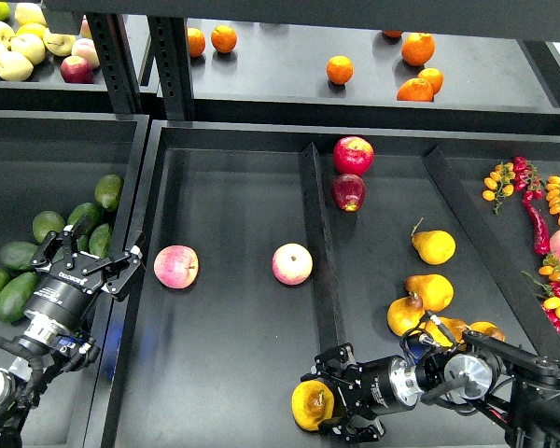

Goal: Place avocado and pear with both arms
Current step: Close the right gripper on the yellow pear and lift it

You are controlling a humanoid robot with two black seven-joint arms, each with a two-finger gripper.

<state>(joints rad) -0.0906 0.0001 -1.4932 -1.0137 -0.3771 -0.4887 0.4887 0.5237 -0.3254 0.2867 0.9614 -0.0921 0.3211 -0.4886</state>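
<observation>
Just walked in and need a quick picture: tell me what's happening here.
A two-armed robot is sorting fruit in black trays. Its right gripper is open at the pear, low over the divider by the middle tray. Its left gripper is open and empty beside the avocados in the left bin. Two pink apples lie in the middle tray.

The left hand carries a line of small white lettering on its black body, too small to read. The right hand carries such a line too.
</observation>
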